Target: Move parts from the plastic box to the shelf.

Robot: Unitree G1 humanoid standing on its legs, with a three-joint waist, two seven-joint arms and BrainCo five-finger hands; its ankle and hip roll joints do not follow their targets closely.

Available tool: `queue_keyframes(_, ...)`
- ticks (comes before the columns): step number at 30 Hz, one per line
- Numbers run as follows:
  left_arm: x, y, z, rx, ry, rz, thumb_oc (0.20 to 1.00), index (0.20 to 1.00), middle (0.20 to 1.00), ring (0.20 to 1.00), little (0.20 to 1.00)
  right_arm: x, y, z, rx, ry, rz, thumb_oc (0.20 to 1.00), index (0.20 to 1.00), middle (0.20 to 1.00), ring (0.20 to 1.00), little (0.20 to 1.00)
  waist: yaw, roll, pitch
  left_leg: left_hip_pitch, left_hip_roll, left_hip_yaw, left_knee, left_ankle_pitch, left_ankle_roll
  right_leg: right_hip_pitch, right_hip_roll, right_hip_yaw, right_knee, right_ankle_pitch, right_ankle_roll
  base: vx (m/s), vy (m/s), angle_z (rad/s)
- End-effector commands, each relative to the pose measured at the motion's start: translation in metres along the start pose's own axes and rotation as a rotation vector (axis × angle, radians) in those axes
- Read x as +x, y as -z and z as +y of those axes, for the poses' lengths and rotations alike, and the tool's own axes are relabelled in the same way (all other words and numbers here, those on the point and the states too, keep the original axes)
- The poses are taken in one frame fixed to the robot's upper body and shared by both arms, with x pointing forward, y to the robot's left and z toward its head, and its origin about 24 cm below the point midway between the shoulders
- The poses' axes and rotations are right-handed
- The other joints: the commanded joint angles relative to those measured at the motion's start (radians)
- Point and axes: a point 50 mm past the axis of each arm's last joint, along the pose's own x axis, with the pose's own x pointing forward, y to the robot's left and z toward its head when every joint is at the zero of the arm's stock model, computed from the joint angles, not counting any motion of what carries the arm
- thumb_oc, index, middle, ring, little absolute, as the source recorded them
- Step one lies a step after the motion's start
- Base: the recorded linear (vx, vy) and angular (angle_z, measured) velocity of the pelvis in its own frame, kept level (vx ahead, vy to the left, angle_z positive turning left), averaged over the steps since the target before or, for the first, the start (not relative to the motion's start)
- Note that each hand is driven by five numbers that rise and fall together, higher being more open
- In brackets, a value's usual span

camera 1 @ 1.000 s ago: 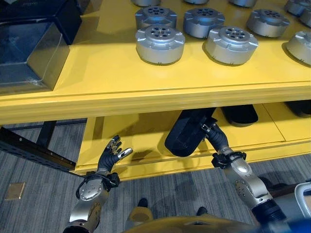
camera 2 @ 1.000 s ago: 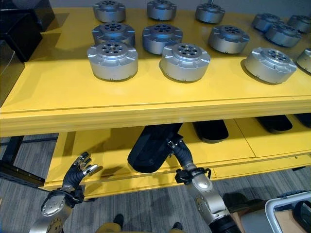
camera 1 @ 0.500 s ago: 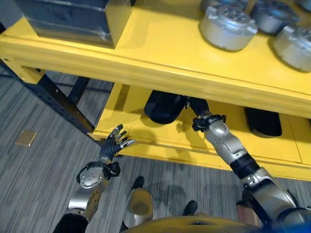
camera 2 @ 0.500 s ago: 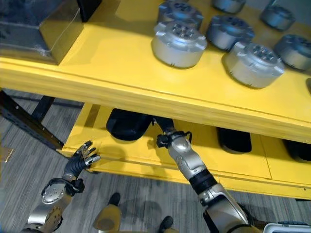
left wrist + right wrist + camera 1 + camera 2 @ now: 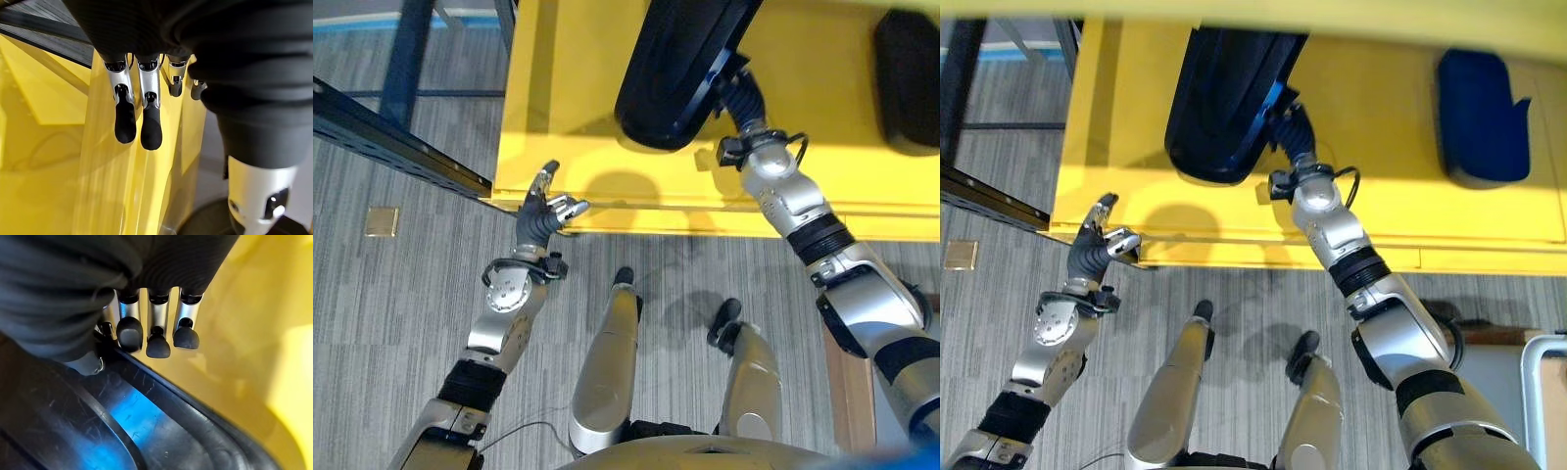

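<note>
A large black oval part (image 5: 671, 69) lies on the yellow lower shelf (image 5: 568, 98). My right hand (image 5: 742, 96) reaches in to the part's right edge. In the right wrist view its curled fingers (image 5: 158, 345) sit on the outer side of the black part's rim (image 5: 98, 421), with the thumb on the inner side, so the hand is shut on that rim. My left hand (image 5: 544, 210) hovers open at the shelf's front left corner, holding nothing. Its straight fingers (image 5: 146, 117) hang just off the yellow edge.
A second dark part (image 5: 1482, 108) lies farther right on the same shelf. A dark steel frame beam (image 5: 391, 147) runs along the floor to the left of the shelf. A pale-rimmed box corner (image 5: 1540, 392) stands at the far right on the grey carpet.
The camera has tilted down, so the upper shelf with the silver parts has left the view. My right hand stays on the black part. My left hand stays by the shelf's corner.
</note>
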Motion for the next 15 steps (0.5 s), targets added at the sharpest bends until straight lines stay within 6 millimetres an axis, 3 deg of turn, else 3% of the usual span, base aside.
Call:
queue_keyframes(1,-0.022,0.038,-0.017,-0.028,0.033,0.183,1.0,1.0,1.0,1.0,1.0,0.011,-0.063,-0.015,0.036,0.062,-0.25,0.2,0.2,0.2,0.2,0.2,-0.013,-0.001,-0.047,-0.02,0.009,0.049,-0.007,-0.027,0.032,-0.029,0.026,-0.004,0.115,-0.114,-0.039,-0.03,0.018,-0.26)
queue_keyframes(4,-0.02,0.038,-0.023,-0.033,0.047,0.177,1.0,1.0,1.0,1.0,1.0,0.015,-0.073,-0.026,-0.007,0.109,-0.277,0.2,0.2,0.2,0.2,0.2,-0.025,0.002,-0.044,-0.065,0.004,0.05,0.028,-0.042,0.04,-0.08,0.021,0.008,0.158,-0.134,-0.044,-0.02,0.007,-0.03)
queue_keyframes(5,-0.017,0.036,-0.027,-0.034,0.054,0.167,1.0,1.0,1.0,1.0,1.0,0.018,-0.083,-0.038,-0.079,0.159,-0.298,0.2,0.2,0.2,0.2,0.2,-0.033,0.004,-0.038,-0.094,0.0,0.054,0.045,-0.049,0.045,-0.111,0.019,0.016,0.18,-0.142,-0.049,0.0,0.0,0.0)
queue_keyframes(15,-0.012,0.032,-0.034,-0.036,0.076,0.141,1.0,1.0,1.0,1.0,1.0,0.034,-0.103,-0.073,-0.313,0.28,-0.248,0.2,0.2,0.2,0.2,0.2,-0.033,0.004,-0.044,-0.122,-0.008,0.055,0.047,-0.056,0.05,-0.135,0.014,0.019,0.179,-0.142,-0.049,0.02,0.005,0.03)
